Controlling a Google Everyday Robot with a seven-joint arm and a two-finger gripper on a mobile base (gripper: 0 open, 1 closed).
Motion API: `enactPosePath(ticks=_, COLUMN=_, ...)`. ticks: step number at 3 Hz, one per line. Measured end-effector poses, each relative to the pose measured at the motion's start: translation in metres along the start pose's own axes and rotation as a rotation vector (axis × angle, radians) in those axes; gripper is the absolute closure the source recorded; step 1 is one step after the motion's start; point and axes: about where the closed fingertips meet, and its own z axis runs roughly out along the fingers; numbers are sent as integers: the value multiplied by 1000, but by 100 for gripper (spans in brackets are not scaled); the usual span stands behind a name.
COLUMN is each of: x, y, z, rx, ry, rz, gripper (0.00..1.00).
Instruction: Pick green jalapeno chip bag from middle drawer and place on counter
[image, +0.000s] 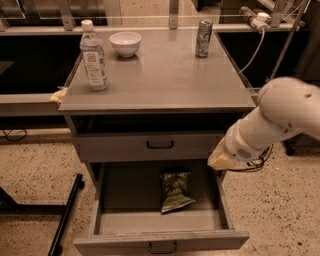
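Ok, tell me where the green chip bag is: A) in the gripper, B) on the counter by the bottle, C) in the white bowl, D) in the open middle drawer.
D: the green jalapeno chip bag lies on the floor of the open middle drawer, apart from the gripper, which hangs over the drawer's right wall.

I see the green jalapeno chip bag (175, 192) lying flat, top end away from me, on the floor of the open middle drawer (127, 192), lower centre. The counter (165, 75) fills the upper middle of the frame. My gripper (220, 159) hangs right of centre, over the drawer's right wall.
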Motion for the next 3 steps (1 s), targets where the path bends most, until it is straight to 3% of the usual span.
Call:
enactPosePath(ticks=1, x=16, y=23, z=92, rx=-61, ry=-60, rz=46, gripper=100)
enactPosePath(ticks=2, x=13, y=25, z=167, rx=-79, ry=-216, rz=100, gripper=100)
enactPosePath(ticks=3, x=19, y=23, z=208, rx=-79, ry=-258, rz=144, gripper=100)
